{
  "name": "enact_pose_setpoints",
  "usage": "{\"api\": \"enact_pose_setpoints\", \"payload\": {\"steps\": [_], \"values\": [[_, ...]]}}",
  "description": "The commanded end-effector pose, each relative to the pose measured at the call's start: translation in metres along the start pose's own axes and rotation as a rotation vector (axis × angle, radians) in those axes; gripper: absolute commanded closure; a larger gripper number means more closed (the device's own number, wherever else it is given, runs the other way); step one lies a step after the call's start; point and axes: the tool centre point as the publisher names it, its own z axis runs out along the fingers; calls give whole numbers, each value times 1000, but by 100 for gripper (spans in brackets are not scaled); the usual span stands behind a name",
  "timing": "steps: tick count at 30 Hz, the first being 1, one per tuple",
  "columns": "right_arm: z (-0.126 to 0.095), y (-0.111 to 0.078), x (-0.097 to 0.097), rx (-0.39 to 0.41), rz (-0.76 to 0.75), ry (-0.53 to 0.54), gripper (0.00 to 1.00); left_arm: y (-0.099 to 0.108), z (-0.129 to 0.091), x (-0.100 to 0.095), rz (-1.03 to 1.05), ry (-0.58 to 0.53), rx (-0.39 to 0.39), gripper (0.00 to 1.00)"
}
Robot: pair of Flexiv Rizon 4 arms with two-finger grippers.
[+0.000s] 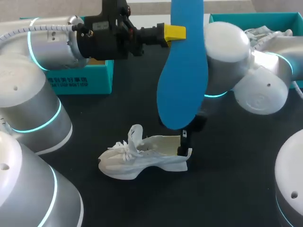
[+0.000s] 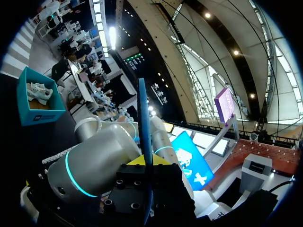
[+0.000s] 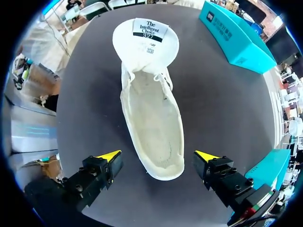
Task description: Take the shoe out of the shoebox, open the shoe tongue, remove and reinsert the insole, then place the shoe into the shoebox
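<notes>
On the table [image 1: 227,189], the shoe [image 1: 142,158], probably soft and light, stands upright, its heel flanked by the spread fingers of the right gripper [image 3: 158,156]; best pinched at the collar. The thin, likely bendy insole [image 1: 182,71] hangs clamped by the left gripper [image 1: 175,32].

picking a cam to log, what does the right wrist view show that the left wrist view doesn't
Only the right wrist view: the white shoe from above, tongue folded back, no insole inside, the right hand open either side of its heel. Only the left wrist view: the blue insole edge-on, clamped in the left hand, and the right arm. Both: the black table and a teal shoebox, perhaps not the same one.
</notes>
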Motion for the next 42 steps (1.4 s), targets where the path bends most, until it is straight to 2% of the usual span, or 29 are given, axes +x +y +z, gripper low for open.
{"api": "enact_pose_setpoints", "payload": {"steps": [1, 5, 7, 12, 18, 29, 31, 35, 36, 38, 40, 42], "values": [[1, 2, 1, 8, 0, -3, 0, 1, 0, -1, 0, -1, 0, 100], [1, 2, 1, 8, 0, -3, 0, 1, 0, -1, 0, -1, 0, 100], [-1, 14, 1, -19, -1, -4, 0, 1, 0, -1, 0, -1, 0, 100], [0, 39, -6, 1, -8, -9, 0, 1, 0, -1, 0, -1, 0, 100], [18, 63, -13, -11, -19, 4, 0, 1, 0, -1, 0, -1, 0, 100], [50, 74, -35, -32, -58, 35, 0, 1, 0, -1, 0, -1, 0, 100], [56, 76, -35, -37, -60, 43, 12, 1, 0, -1, 0, -1, 0, 100], [69, 77, -32, -45, -56, 66, 51, 1, 0, -1, 0, -1, 0, 100], [71, 77, -32, -47, -55, 70, 54, 1, 0, -1, 0, -1, 0, 100], [73, 75, -31, -46, -52, 74, 69, 1, 0, -1, 0, -1, 0, 100], [73, 73, -30, -43, -50, 77, 98, 1, 0, -1, 0, -1, 0, 100], [71, 70, -29, -36, -50, 79, 100, 1, 0, -1, 0, -1, 0, 100]]}}
